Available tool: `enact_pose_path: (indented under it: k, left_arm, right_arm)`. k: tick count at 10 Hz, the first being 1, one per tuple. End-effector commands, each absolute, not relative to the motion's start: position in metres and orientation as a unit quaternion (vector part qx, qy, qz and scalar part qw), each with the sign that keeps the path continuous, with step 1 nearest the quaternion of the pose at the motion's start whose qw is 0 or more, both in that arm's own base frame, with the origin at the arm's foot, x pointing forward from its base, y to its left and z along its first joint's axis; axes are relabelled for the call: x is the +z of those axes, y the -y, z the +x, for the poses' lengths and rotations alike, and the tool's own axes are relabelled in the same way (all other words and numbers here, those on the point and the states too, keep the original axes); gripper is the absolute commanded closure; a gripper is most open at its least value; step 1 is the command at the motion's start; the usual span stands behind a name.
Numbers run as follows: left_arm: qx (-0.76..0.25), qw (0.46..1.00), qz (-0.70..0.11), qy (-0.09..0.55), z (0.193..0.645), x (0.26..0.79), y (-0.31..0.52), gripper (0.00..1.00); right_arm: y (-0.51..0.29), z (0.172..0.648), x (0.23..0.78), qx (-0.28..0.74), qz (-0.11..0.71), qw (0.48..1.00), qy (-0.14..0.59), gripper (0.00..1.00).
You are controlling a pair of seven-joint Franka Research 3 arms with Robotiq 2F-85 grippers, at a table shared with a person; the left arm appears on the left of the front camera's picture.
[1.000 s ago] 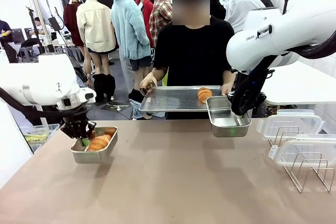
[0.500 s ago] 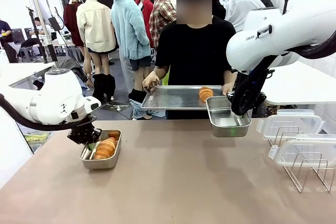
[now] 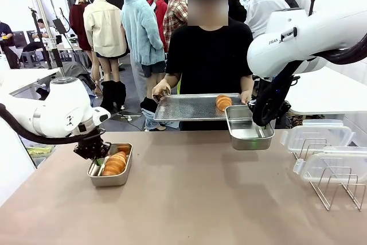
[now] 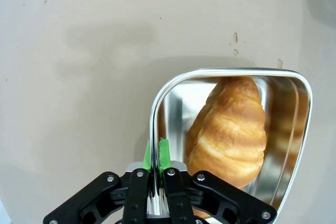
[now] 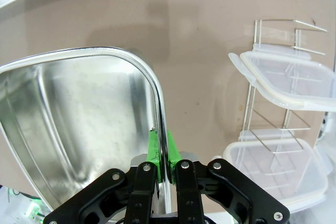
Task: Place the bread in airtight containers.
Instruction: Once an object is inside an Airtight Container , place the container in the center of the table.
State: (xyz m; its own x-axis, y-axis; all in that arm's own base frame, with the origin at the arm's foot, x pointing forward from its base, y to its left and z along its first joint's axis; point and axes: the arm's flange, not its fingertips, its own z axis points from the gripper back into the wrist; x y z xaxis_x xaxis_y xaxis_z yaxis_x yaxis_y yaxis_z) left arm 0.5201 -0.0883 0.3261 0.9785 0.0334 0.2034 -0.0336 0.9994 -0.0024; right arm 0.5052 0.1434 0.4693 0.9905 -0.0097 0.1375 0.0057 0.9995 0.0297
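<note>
Left gripper (image 3: 94, 153) (image 4: 155, 153) is pinched tight on the rim of the left tin (image 3: 109, 179) (image 4: 210, 71), one green pad inside the wall and one outside, so it's clamped on steel and not on food. That tin is over the left part of the table (image 3: 189, 199), and the bread (image 3: 114, 163) (image 4: 231, 129) is lying in it, golden and ridged, pretty much filling the space next to the fingers. Right gripper (image 3: 260, 121) (image 5: 161, 148) is doing the same thing on the other side: jaws squeezed onto the rim of the right tin (image 3: 250, 141) (image 5: 79, 108), which has bare shiny metal inside. That one is at the far edge of the table, just under the near right corner of the tray (image 3: 189, 109) that the person (image 3: 209, 55) across the table holds in both hands (image 3: 162, 89). One more roll (image 3: 223, 102) sits on the tray's right end, close to the right tin. Off to the right, two clear lids (image 3: 318, 136) (image 5: 289, 80) rest on a wire rack (image 3: 335, 190) (image 5: 278, 35), well apart from both tins.
</note>
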Motion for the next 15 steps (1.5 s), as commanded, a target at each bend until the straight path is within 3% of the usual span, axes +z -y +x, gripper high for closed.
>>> enact_pose_path:
  k: [1,2,3,6,11,15]
  left_arm:
    - [0.023,0.994,0.009,0.108,0.524,0.325,0.09,1.0]
    - [0.02,0.994,0.007,0.108,0.523,0.326,0.088,1.0]
    - [0.017,0.995,0.003,0.101,0.523,0.328,0.087,0.92]
    - [0.017,0.995,-0.007,0.096,0.523,0.35,0.077,0.33]
    - [0.011,0.992,-0.013,0.121,0.515,0.429,0.048,0.33]
    - [0.022,0.987,0.07,0.141,0.524,0.476,-0.029,0.33]
  right_arm:
    - [-0.143,0.505,0.47,0.0,0.016,0.997,0.074,1.0]
    - [-0.143,0.505,0.47,0.0,0.016,0.997,0.074,1.0]
    - [-0.143,0.505,0.47,0.0,0.016,0.997,0.074,1.0]
    - [-0.143,0.505,0.47,0.0,0.016,0.997,0.074,1.0]
    - [-0.143,0.505,0.47,0.0,0.016,0.997,0.074,1.0]
    - [-0.143,0.505,0.47,0.0,0.016,0.997,0.074,1.0]
